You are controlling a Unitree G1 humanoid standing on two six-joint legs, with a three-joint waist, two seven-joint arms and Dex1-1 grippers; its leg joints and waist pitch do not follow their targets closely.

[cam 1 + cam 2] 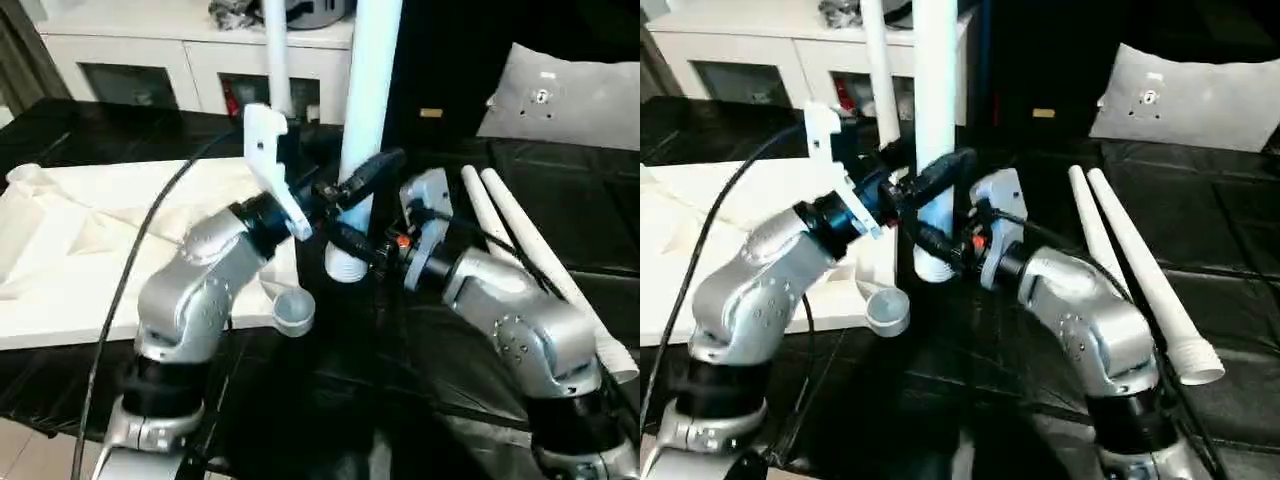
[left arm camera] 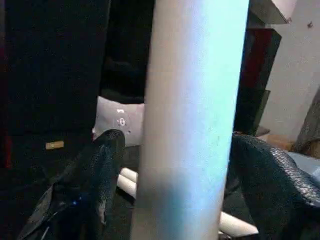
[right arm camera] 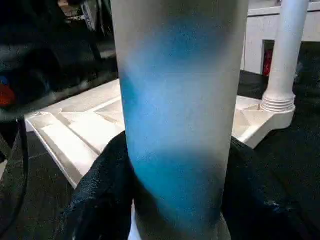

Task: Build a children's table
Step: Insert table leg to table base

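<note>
The children's table top (image 1: 100, 250) lies upside down on the black surface at the left. One white leg (image 1: 275, 60) stands in its far corner socket. A second leg (image 1: 365, 80) is held upright in the air beside the near right corner, its base off the socket (image 1: 345, 265). My left gripper (image 1: 350, 200) is open, with a finger (image 2: 100, 170) on each side of this leg and a narrow gap showing. My right gripper (image 1: 372, 250) is shut on the same leg lower down, and its fingers (image 3: 105, 190) press against both sides.
Two loose white legs (image 1: 520, 240) lie side by side on the black surface at the right. A grey-white cushion (image 1: 570, 95) rests behind them. A white cabinet with glass doors (image 1: 130, 70) stands at the back. A black cable (image 1: 130, 270) hangs over my left forearm.
</note>
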